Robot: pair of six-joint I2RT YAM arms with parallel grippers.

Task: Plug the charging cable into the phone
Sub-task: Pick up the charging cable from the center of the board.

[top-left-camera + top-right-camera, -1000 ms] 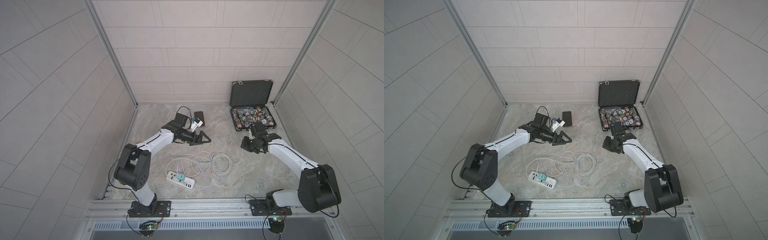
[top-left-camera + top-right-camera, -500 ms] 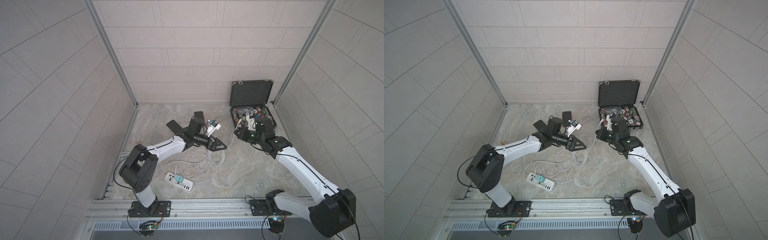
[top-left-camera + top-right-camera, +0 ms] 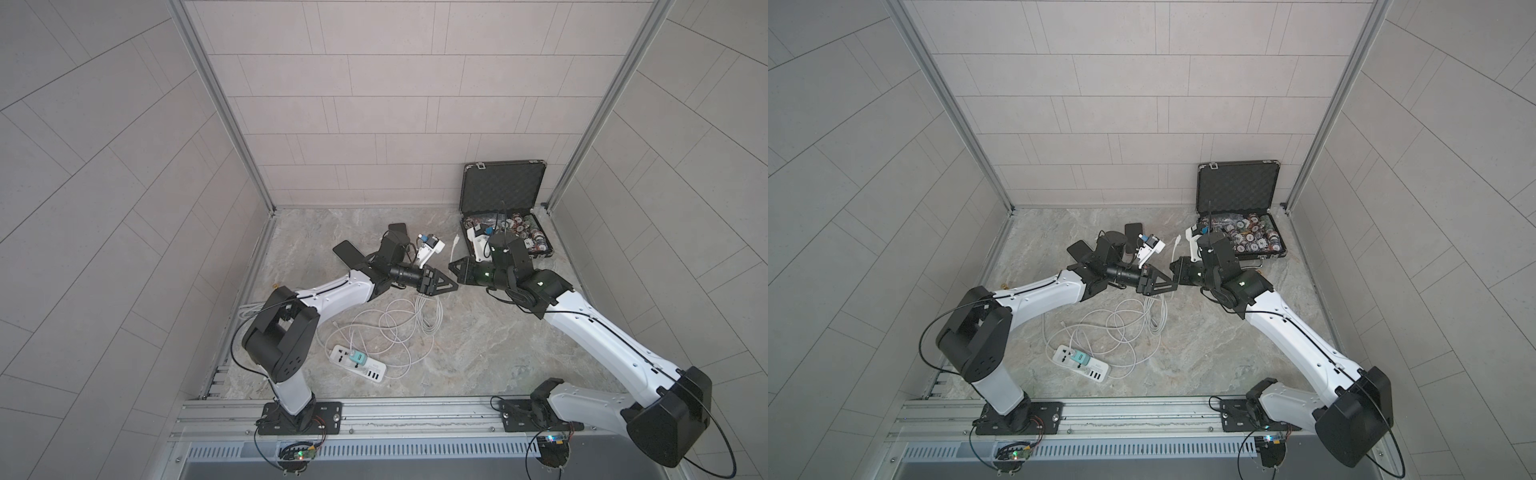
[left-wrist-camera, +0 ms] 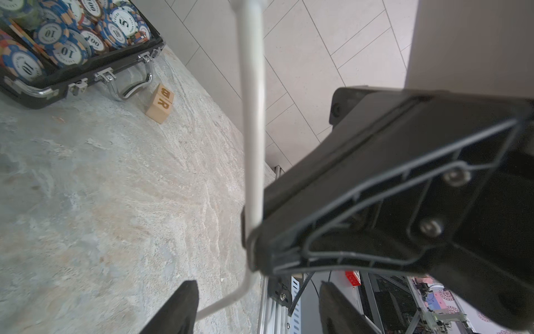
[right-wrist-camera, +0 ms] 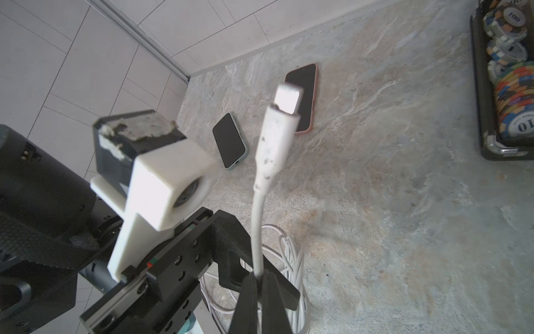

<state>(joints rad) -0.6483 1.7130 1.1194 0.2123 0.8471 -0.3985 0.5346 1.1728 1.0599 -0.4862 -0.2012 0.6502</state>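
**Right pincer** (image 5: pixel 258 279): pressed together on the charging cable (image 5: pixel 261 162), whose white plug (image 5: pixel 286 98) stands free above the fingers. **Left pincer** (image 4: pixel 257 287): jaws spread, tip to tip with the right at mid-frame in both top views. Both arms reach forward, low over the bench (image 3: pixel 498 332). The pink-cased phone (image 5: pixel 303 95) and the teal-cased phone (image 5: pixel 231 140) lie flat just above mid-frame, apart from the plug.

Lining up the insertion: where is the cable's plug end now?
Right wrist view: the plug stands above the right gripper, which pinches the cable below it, close beside the left gripper.
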